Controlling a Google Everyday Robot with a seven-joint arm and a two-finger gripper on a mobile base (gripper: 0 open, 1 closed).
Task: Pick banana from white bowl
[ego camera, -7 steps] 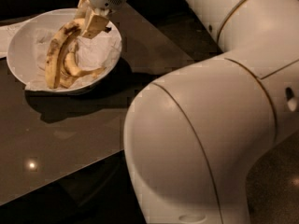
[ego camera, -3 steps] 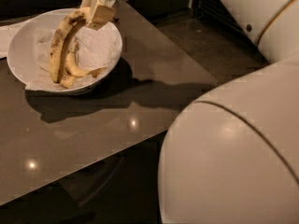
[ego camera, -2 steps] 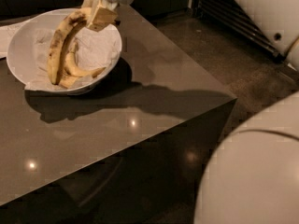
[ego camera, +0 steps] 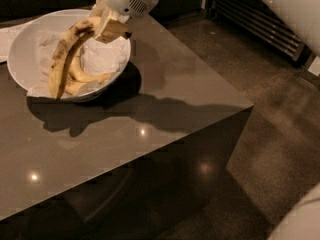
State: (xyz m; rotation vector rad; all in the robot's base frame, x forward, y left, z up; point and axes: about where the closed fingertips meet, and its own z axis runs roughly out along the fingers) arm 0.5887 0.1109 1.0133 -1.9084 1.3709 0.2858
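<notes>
Dark, glossy brown table (ego camera: 165, 114) right across the scene, little spots of light glinting off its top, and on its far side sits the wide, round, shallow white bowl (ego camera: 20, 39). And there's the action: the cream-coloured two-finger tool (ego camera: 111, 28) on the white arm is poised over the bowl's right-hand side, clenched on the upper end of the long, strongly curved yellow banana with dark brown blotches (ego camera: 62, 59). That banana hangs away from the tool, down and to its left, steeply tilted, upper end at the fingers, lower tip down in front of the bowl's near rim. Whether the tip touches that rim, I can't tell from here.

Just below the tool, inside the bowl, crumpled white paper lining (ego camera: 102, 56) shows. Lower left of the tool, behind the hanging banana, shorter pale yellow bananas (ego camera: 87, 78) lie on that paper. Far off to the tool's left, a flat white sheet (ego camera: 6, 36) peeks out beside the bowl.

Under the tool and running out to its right, a long dark shadow (ego camera: 150, 109) stretches across the tabletop. Further to the tool's right, past the table's corner, there's speckled brown floor (ego camera: 280, 99) and a dark slatted metal grille (ego camera: 260, 19). Bottom right, well apart from the tool, a rounded white robot body (ego camera: 302, 219) bulges into sight.
</notes>
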